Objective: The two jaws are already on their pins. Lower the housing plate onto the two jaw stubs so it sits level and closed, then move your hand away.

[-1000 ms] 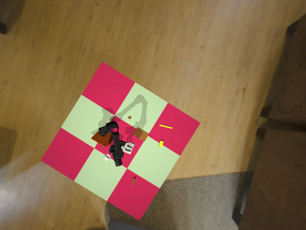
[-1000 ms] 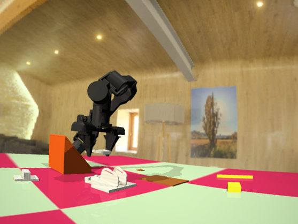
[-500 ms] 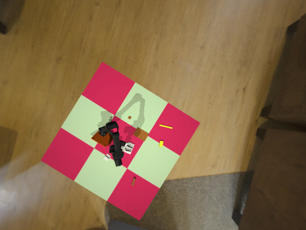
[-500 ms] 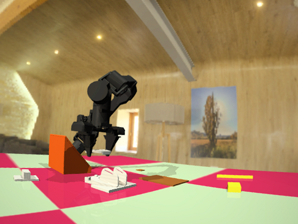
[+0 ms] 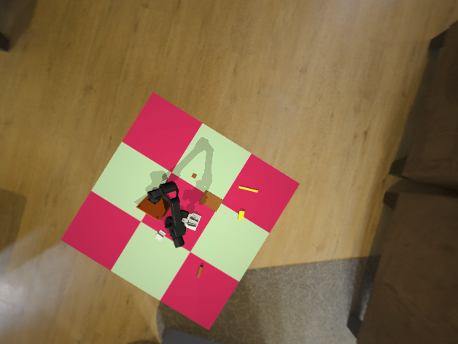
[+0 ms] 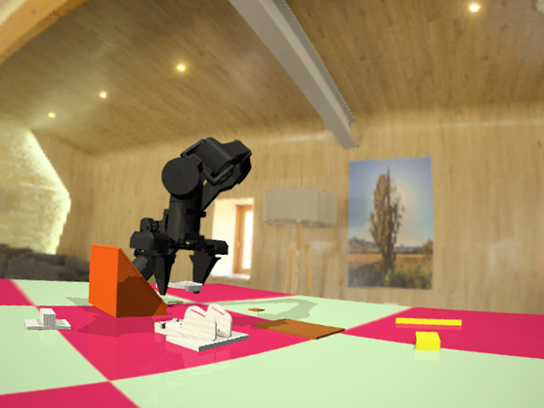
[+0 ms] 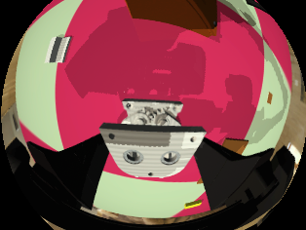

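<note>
The white housing plate (image 6: pixel 188 285) (image 7: pixel 153 140), with two round holes, is held between the fingers of my gripper (image 6: pixel 179 291) (image 7: pixel 152 135). It hangs in the air, roughly level in the exterior view. The white jaw base (image 5: pixel 193 225) (image 6: pixel 209 344) (image 7: pixel 152 104) stands on the mat with the two upright white jaws (image 6: pixel 198 324) on it. In the wrist view the base's far end shows beyond the plate, and the plate hides much of the rest. The plate and base are apart. In the top view the arm hides the plate and fingertips.
An orange wedge (image 5: pixel 152 208) (image 6: pixel 103 282) (image 7: pixel 175 15) stands close to the arm. A small white block (image 5: pixel 160 235) (image 6: pixel 47 317) (image 7: pixel 58 49) lies nearby. A flat brown board (image 5: pixel 211 200) (image 6: pixel 299 328), a brown bar (image 5: pixel 200 270), a yellow strip (image 5: pixel 248 189) and a yellow block (image 6: pixel 427 341) lie around.
</note>
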`<state>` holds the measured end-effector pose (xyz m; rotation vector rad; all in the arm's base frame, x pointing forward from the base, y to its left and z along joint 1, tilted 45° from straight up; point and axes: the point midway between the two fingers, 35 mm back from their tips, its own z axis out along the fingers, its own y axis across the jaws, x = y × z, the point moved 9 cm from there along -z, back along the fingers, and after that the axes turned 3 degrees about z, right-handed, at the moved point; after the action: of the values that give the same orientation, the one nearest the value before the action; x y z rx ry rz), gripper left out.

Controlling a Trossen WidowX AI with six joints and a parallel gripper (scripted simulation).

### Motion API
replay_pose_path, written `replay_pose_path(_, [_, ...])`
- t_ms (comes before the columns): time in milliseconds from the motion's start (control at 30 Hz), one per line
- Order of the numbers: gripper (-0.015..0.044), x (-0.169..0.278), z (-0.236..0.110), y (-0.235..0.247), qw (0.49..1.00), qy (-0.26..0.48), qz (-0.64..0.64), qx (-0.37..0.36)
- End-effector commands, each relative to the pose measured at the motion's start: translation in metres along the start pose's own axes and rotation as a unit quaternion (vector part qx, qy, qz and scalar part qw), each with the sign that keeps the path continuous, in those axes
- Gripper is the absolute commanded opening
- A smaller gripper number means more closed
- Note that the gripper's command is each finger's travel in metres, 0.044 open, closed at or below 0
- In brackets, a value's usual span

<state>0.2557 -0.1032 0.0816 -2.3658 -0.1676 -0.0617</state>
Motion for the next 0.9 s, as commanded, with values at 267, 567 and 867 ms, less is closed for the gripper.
replay_pose_path(267, [0.0351, 0.0, 0.021, 0.0, 1.0, 0.0, 0.003, 0.002])
replay_pose_path(567, [0.0351, -0.001, 0.035, 0.0, 1.0, 0.0, 0.003, 0.003])
replay_pose_path(867, [0.0351, -0.002, 0.045, -0.001, 1.0, 0.0, 0.003, 0.004])
